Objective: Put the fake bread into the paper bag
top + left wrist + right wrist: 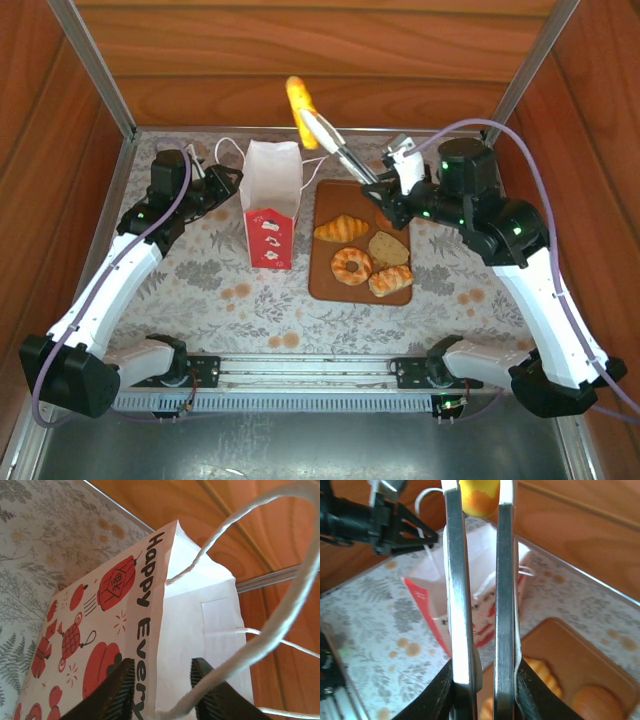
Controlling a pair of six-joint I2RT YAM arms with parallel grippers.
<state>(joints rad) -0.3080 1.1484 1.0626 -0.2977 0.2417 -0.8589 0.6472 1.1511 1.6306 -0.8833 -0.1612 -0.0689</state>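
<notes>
Your table – spread with a pale grey cloth printed with ferns and orange blossoms (200,285) and walled on three sides by reddish wood panels (300,60) – carries two things directly. A small upright white paper bag with a red lower band (270,205) stands left of centre. A flat brown rectangular board (325,272) lies just beside it on the right.

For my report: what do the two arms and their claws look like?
Both the left arm and right arm have white links, black joints with small green lights, and a purple cable along each. The left claw and right claw are black; the left one's fingers are ribbed inside.
</notes>
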